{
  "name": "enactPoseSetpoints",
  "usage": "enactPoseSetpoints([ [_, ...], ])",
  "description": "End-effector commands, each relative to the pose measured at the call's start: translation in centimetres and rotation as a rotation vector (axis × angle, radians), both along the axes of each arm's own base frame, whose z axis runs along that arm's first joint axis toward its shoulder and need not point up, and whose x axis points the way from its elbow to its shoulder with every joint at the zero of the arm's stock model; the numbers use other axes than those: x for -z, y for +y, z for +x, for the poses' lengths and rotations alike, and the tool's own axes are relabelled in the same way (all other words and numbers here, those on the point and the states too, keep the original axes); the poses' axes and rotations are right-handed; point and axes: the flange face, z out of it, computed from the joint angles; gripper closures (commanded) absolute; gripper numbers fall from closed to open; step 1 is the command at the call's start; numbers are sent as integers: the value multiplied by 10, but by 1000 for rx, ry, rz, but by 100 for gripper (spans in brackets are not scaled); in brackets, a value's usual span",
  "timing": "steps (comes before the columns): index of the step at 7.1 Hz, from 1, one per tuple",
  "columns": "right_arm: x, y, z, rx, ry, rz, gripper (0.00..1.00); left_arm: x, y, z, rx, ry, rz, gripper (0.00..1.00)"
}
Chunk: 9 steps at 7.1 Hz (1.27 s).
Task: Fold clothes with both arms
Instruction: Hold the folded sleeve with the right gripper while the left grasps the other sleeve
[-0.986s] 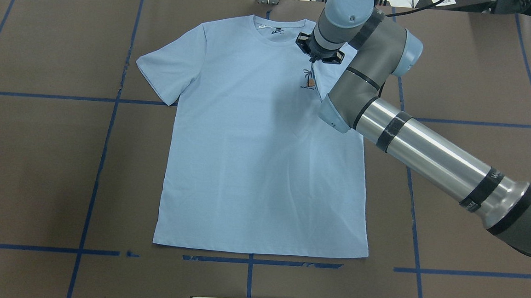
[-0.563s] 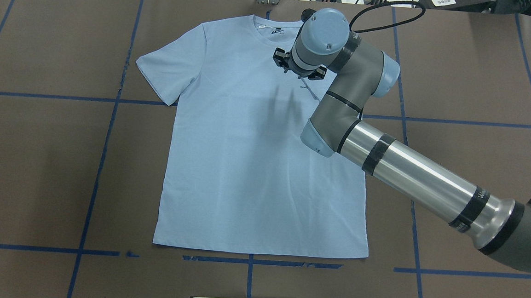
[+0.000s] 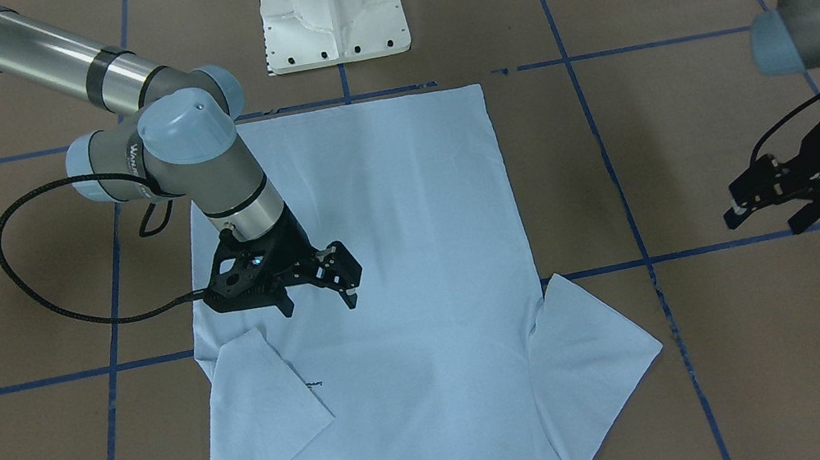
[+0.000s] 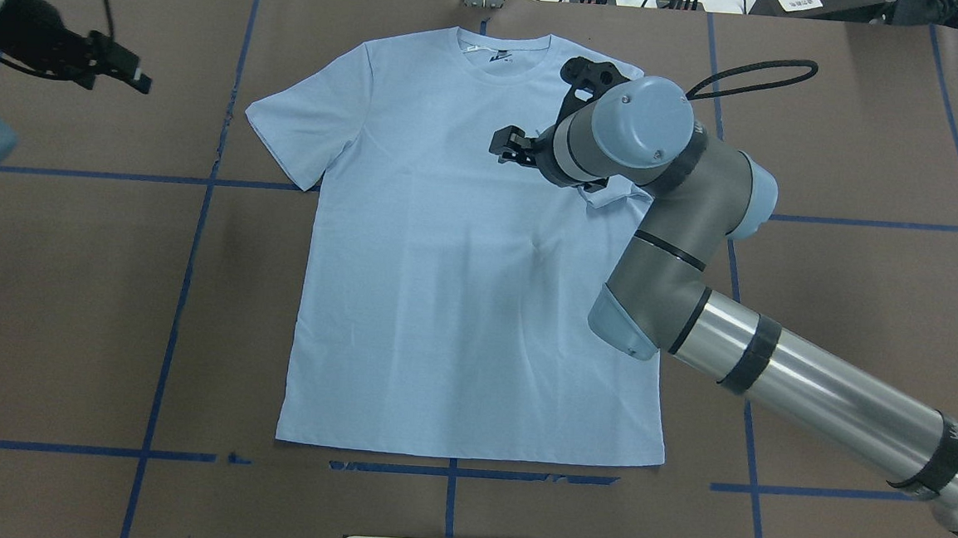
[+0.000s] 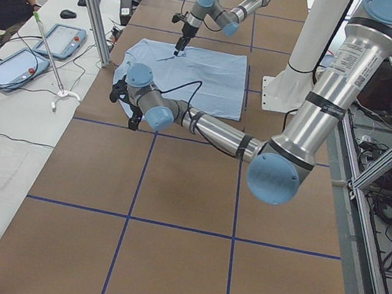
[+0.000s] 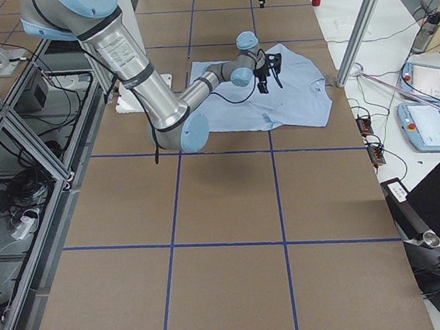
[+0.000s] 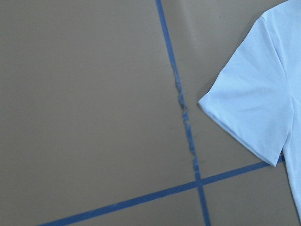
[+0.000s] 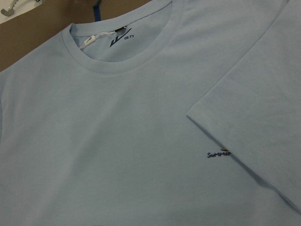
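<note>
The T-shirt [image 4: 444, 300] lies flat, front up, in the middle of the counter [image 4: 68, 319], with its neck at the far edge from the robot. Its right sleeve [image 3: 263, 396] is turned in over the chest and its hem half covers the print [image 8: 219, 154], so that side's fold looks done. The right hand [image 3: 318, 302] hovers above the chest near that sleeve, jaws wide and gripping nothing. The left sleeve [image 4: 305, 125] lies spread out. The left hand [image 3: 769, 211] hangs over bare counter to its left, seemingly parted and empty, probably placed to take that sleeve.
</note>
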Motion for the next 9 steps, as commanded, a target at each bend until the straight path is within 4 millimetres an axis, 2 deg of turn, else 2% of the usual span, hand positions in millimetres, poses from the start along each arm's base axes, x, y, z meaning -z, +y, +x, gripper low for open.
enactPoseSetpoints([
  [1,-6,35,18,6,-36,2,0,-2,-24,90,165,-57,-39,7],
  [2,-6,35,20,7,-35,4,0,-8,-35,103,210,-36,-88,11],
  [4,-11,32,25,2,-31,10,0,-3,-32,139,291,-64,-109,19],
  [5,-33,33,29,4,-5,-1,0,-4,-27,149,285,-64,-117,24],
  [6,-37,29,34,-4,0,-2,0,-7,-25,163,271,-74,-120,28],
  [8,-42,33,37,-9,0,-10,0,-4,-27,174,285,-89,-103,33],
  [9,-51,34,35,-2,15,-16,0,-5,-29,175,290,-96,-104,37],
])
